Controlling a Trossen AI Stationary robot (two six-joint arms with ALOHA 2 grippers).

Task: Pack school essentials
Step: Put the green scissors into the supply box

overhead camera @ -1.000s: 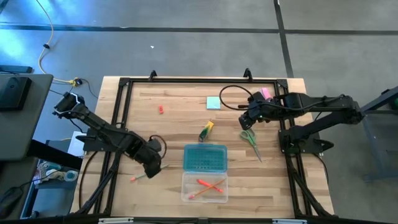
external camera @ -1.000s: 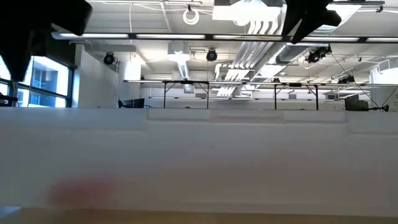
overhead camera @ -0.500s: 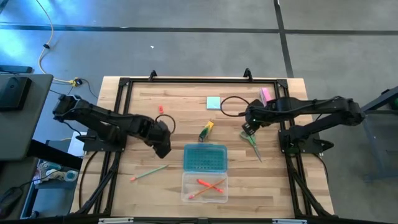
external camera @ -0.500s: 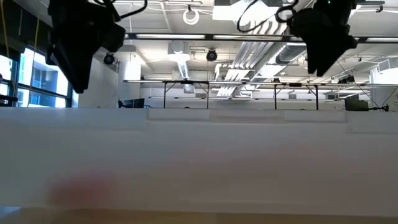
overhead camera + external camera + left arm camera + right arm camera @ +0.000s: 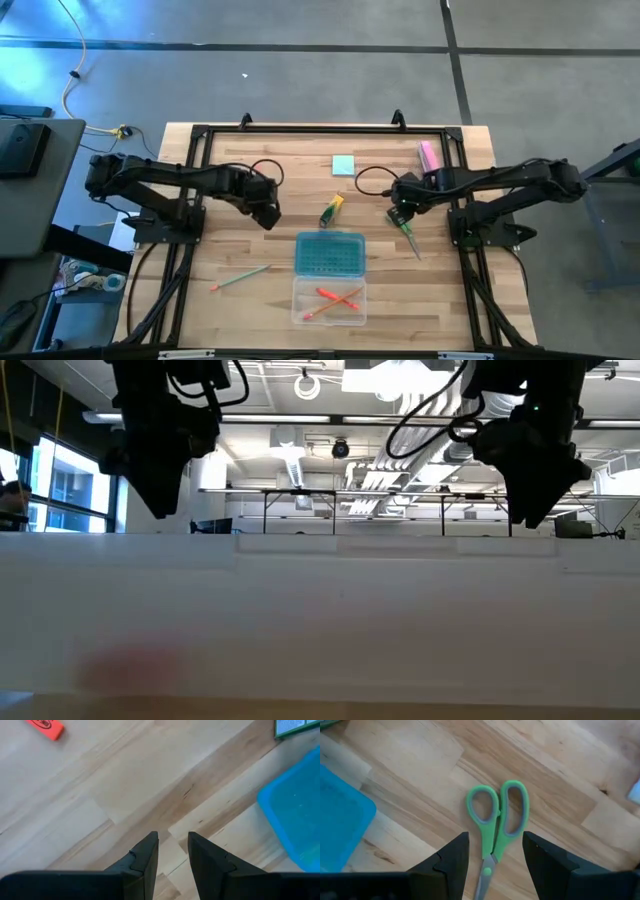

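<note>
Your pale plank table (image 5: 247, 157) carries a clear plastic box (image 5: 329, 300) with its teal ribbed lid (image 5: 329, 253) laid beside it, two orange-red pencils (image 5: 335, 297) already inside. Your right gripper (image 5: 494, 851) hangs with its dark fingers parted, empty, above the green-handled scissors (image 5: 495, 822) lying flat on the wood. Your left gripper (image 5: 172, 849), slightly open and holding nothing, hovers over bare boards near the tiny red piece (image 5: 46, 727); a thin green pencil (image 5: 240, 276) lies apart.

Two matte-black jointed arms (image 5: 180, 180) with looping black cables, wedge-shaped dark fingers (image 5: 142, 862).
</note>
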